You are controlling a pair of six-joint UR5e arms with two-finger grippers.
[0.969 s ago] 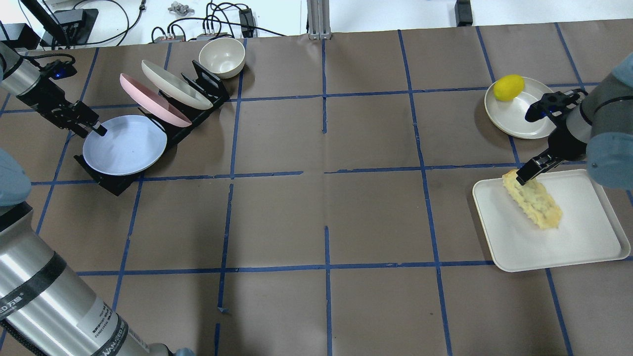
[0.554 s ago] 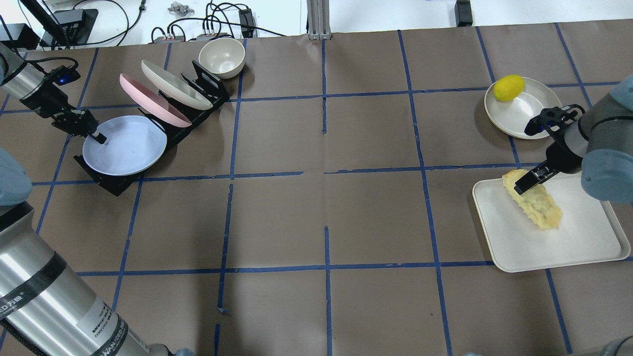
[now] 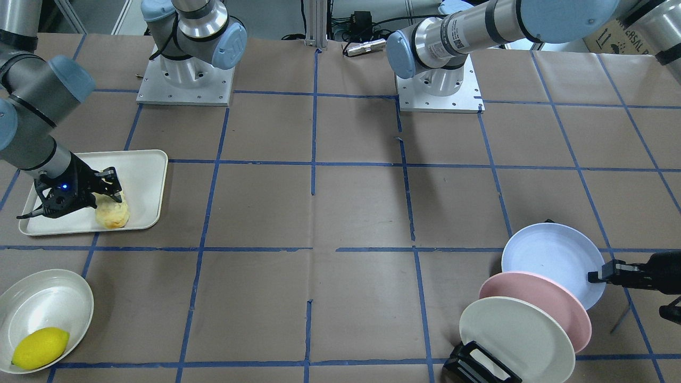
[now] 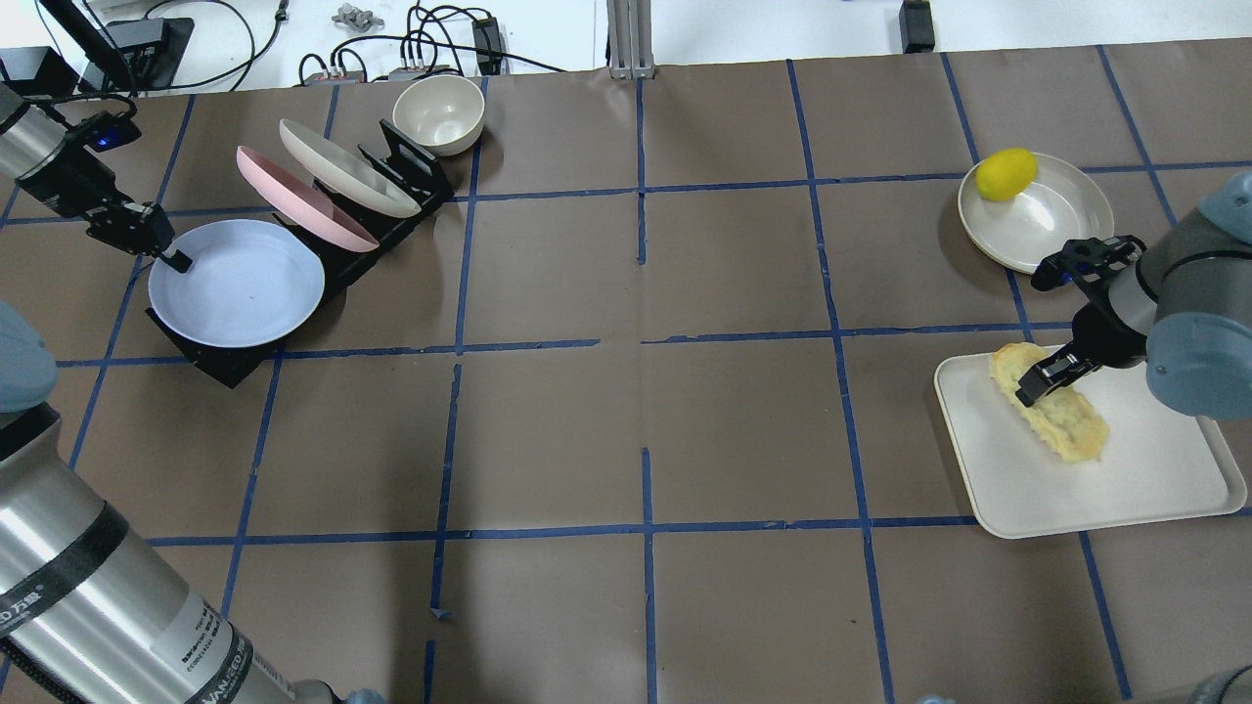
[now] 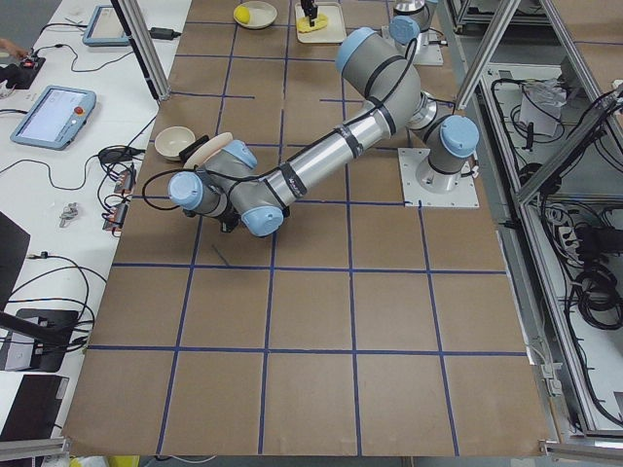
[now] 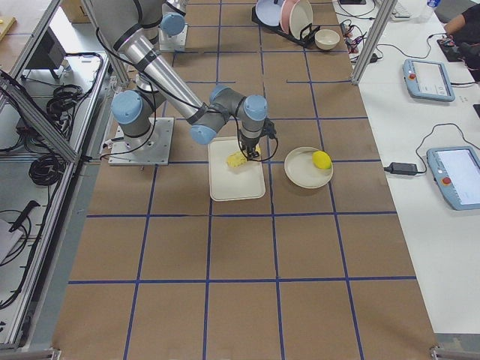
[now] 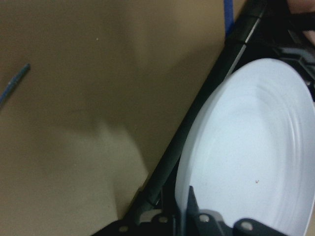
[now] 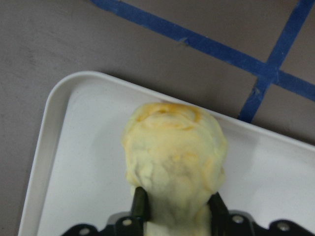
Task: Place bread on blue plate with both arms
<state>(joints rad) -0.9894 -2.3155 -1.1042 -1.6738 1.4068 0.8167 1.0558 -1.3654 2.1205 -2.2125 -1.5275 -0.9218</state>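
The bread (image 4: 1066,425) lies on a white tray (image 4: 1154,479) at the right; it also shows in the front view (image 3: 113,215). My right gripper (image 4: 1035,383) is down on its far end. In the right wrist view a finger (image 8: 140,201) presses each side of the roll (image 8: 172,152). The blue plate (image 4: 240,288) leans at the front of a black rack (image 4: 223,360) at the far left. My left gripper (image 4: 174,259) is shut on its left rim, and the left wrist view shows the rim (image 7: 256,157) running between the fingers.
A pink plate (image 4: 303,200) and an off-white plate (image 4: 347,168) stand in the rack behind the blue one. A cream bowl (image 4: 438,112) sits beyond the rack. A lemon (image 4: 1006,173) lies on an off-white plate (image 4: 1051,225) beyond the tray.
My left gripper closed on the plate's rim, and the blue plate shifted slightly left. My right gripper came down onto the bread's far end, and the bread shifted slightly.
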